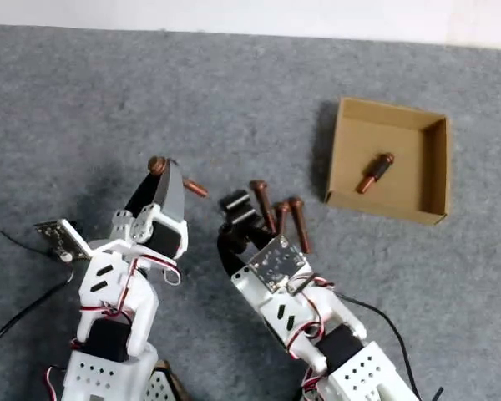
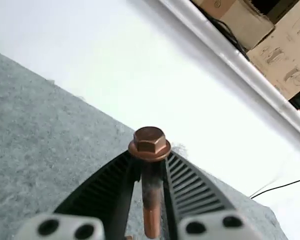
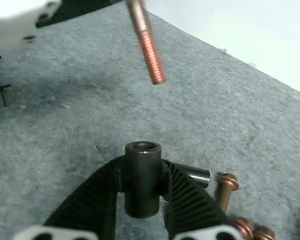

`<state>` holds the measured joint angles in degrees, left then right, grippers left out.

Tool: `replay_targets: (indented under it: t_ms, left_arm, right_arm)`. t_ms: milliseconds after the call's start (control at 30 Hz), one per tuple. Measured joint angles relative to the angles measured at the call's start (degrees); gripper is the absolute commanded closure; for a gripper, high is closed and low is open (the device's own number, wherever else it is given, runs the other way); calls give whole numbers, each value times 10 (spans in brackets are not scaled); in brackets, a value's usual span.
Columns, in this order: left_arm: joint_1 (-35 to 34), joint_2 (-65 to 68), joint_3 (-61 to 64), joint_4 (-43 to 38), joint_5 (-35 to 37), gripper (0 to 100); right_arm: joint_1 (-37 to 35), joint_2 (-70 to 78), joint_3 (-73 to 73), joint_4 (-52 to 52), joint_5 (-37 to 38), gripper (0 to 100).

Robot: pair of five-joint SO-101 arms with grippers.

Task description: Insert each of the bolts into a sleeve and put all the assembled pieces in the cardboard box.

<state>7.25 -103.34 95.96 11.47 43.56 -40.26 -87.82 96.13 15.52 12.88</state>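
Bench: a grey, felt-like bench (image 1: 83, 100) carried both arms and all the parts.
Left jaws: pinching a copper-coloured bolt (image 1: 157, 164) by its shank, just below the head.
Left wrist view: showed the held bolt's six-sided head (image 2: 149, 143) close up, with the ribbed jaws tight on either side of the shank.
Right jaws: pinching a black sleeve (image 3: 142, 175), held upright with its open bore facing up.
Right wrist view: showed the held bolt's threaded tip (image 3: 146, 45) slanting down above and beyond the sleeve, clearly apart from it.
Spare sleeve: a second black sleeve (image 3: 197, 175) lay on its side just beside the right jaws, its end near a loose bolt's head.
Loose bolts: three loose bolts (image 1: 281, 215) lay close together on the bench just beside the right arm; the right wrist view caught them at its edge (image 3: 225, 190).
Cardboard box: the high view showed the open cardboard box (image 1: 405, 196) on the bench, well apart from the left arm and beyond the loose bolts.
Assembled piece: one bolt in a sleeve (image 1: 374, 173) lay slanted on the box floor.
Writing: brown cartons (image 2: 240, 20) behind the bench carried dark printed marks that could not be made out.
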Motion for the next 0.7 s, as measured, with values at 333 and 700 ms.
replay_targets:
  t_ms: [333,700]
  left_arm:
    - [82,0,1,16,0,995]
    - [101,0,1,27,0,995]
  right_arm:
    - [-3,0,0,0,0,994]
    - [35,0,0,0,0,994]
